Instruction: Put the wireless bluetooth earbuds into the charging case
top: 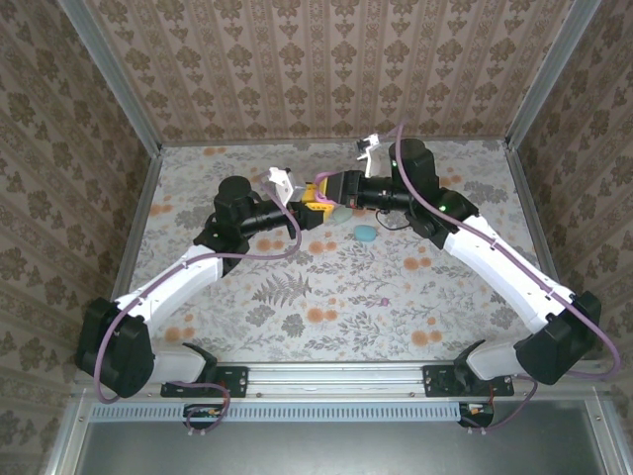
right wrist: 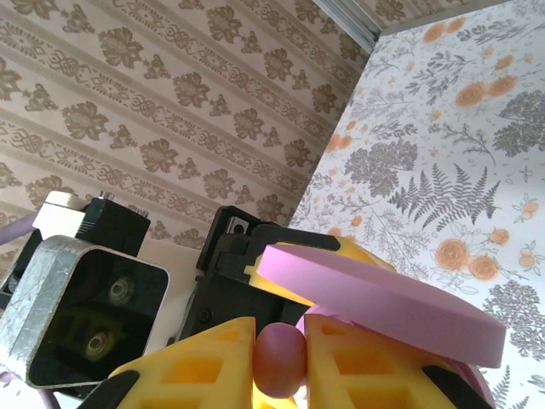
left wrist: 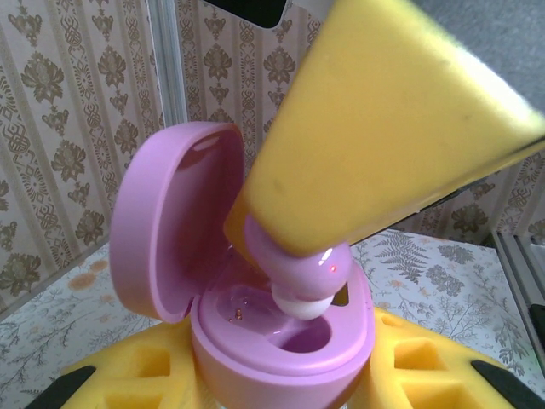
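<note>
A pink charging case (left wrist: 281, 341) with its lid (left wrist: 174, 217) swung open sits between the yellow pads of my left gripper (left wrist: 281, 375), which is shut on it. A pink earbud (left wrist: 306, 277) with a white tip hangs just above the case's right well, touching or nearly touching its rim. My right gripper (right wrist: 279, 362) is shut on that earbud (right wrist: 279, 358), its yellow finger (left wrist: 383, 119) coming down from the upper right. The case lid (right wrist: 375, 298) crosses the right wrist view edge-on. Both grippers meet above the table's far middle (top: 321, 196).
A light blue object (top: 364, 233) lies on the floral table just right of the grippers, with another pale piece (top: 338, 214) beside it. Patterned walls (top: 297, 59) enclose the table on three sides.
</note>
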You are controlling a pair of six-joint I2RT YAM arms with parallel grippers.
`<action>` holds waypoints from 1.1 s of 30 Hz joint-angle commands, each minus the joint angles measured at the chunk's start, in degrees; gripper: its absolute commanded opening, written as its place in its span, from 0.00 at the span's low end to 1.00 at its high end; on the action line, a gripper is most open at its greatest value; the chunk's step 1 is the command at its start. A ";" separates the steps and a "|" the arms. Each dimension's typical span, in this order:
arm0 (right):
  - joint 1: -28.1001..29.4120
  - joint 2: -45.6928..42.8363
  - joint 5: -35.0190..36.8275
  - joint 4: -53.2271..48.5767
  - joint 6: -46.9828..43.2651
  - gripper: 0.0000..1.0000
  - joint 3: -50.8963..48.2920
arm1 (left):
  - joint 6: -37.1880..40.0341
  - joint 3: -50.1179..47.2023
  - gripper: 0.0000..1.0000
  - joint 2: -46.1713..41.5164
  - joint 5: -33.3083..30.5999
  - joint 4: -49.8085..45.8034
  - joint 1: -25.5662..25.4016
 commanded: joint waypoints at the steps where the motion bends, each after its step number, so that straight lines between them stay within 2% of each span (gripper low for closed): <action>1: 0.90 1.94 3.31 -3.34 -2.92 0.22 2.26 | 0.65 0.53 0.32 -1.01 0.80 1.96 -0.51; 14: 2.40 2.26 8.29 -10.18 -6.95 0.23 4.29 | -0.74 0.06 0.32 -1.18 -0.75 3.71 -0.52; 27: 2.46 1.21 8.94 -11.76 -8.03 0.30 4.66 | -1.02 0.10 0.32 -1.03 -0.90 4.16 -0.51; 33: 2.46 1.20 10.37 -13.47 -8.05 0.25 5.27 | -1.03 0.09 0.32 -1.09 -1.09 4.15 -0.52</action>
